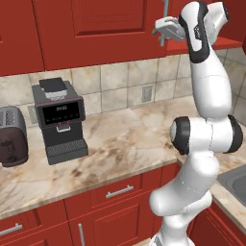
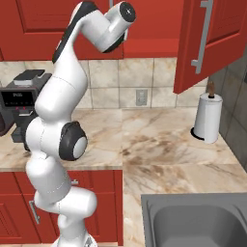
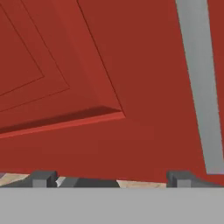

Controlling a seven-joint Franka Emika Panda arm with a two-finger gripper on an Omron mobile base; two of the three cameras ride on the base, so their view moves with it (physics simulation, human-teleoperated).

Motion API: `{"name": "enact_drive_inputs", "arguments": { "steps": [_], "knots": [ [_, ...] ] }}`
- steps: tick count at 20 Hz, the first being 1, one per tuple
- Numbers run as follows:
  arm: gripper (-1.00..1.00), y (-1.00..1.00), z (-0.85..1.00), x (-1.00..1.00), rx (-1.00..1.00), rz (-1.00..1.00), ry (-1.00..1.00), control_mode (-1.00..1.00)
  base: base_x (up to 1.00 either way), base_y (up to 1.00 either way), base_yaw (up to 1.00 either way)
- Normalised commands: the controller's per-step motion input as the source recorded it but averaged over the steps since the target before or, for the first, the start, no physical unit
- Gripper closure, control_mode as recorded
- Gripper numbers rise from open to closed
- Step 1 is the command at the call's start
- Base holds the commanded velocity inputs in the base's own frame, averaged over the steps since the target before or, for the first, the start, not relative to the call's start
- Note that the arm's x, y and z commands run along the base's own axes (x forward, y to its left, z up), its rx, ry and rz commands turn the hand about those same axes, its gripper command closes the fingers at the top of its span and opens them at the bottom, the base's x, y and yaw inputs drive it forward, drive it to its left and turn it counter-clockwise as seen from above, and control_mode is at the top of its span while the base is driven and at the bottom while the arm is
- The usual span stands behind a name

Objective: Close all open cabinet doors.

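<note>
- Red gloss covers the wall cabinets in the left base view. My gripper [image 1: 166,30] is raised to their lower edge, above the counter [image 1: 125,139] and up and to the right of the coffee machine [image 1: 60,120]. A short length of grey bar handle [image 1: 166,7] runs vertically just above my hand, so I judge I am at the handle end of a closed-looking cabinet door [image 1: 91,29]. From here I cannot tell how far my fingers are spread.
- Red again in the right base view: an open cabinet door [image 2: 212,43] swings out toward the room, far to the right of the coffee machine and directly above the paper towel roll [image 2: 207,118]. Its long handle [image 2: 202,36] stands upright, as does the door's long axis. My wrist sits up by the cabinet underside left of it, well apart, so this door lies to my right. I judge the coming move is to reach its outer face and push it back to the cabinet.
- Hand view: a red door panel [image 3: 109,65] is close ahead, its raised rectangle rolled aslant, the grey bar [image 3: 199,87] toward the right. My two fingertips [image 3: 41,178] stand spread wide, holding nothing; whether they touch the door I cannot tell.
</note>
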Motion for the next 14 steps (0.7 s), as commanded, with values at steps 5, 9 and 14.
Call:
{"name": "enact_drive_inputs", "arguments": {
  "steps": [5, 9, 14],
  "knots": [
    [-1.00, 0.44, -0.07, -0.72, 0.00, 0.01, 0.00, -1.00, 0.00, 0.00, 0.00],
    [-1.00, 0.33, -0.11, -0.94, 0.00, 0.00, 0.00, -1.00, 0.00, 0.00, 0.00],
    [-1.00, 0.11, -0.14, -1.00, 0.00, -0.03, -0.03, -1.00, 0.00, 0.00, 0.00]
  ]
}}
